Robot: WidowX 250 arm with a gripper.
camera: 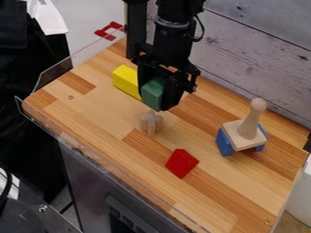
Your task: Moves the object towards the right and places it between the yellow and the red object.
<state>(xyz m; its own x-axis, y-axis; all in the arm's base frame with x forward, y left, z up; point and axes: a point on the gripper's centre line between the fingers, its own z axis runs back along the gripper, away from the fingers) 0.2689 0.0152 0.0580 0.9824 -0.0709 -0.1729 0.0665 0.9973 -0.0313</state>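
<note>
- One black gripper (156, 97), mine, over the upper middle of the board; state: drawn in on a green block, a finger to either side.
- One green block (152, 94), the task's thing as I judged it, upright in my grip; whether its base touched the wood, I could not tell.
- One yellow block (126, 81), just to the left of the green one in the camera view, lying lengthwise; contact between the two uncertain.
- One small pale wooden piece (151, 123), lobed, standing just nearer the camera than my load.
- One red block (182, 163), lower down the board, apart from the rest.
- One blue piece (224, 142), at the right, bearing a square wooden plate with a knobbed peg (252, 119).
- One wooden board (91, 104), beneath all the above.
- Step in hand, by my reckoning: the carry, grasp made, placing outstanding.
- Next move called for: a little toward the camera, over the pale piece, which stood near the line from yellow to red; then a level lowering and release on top of it.
</note>
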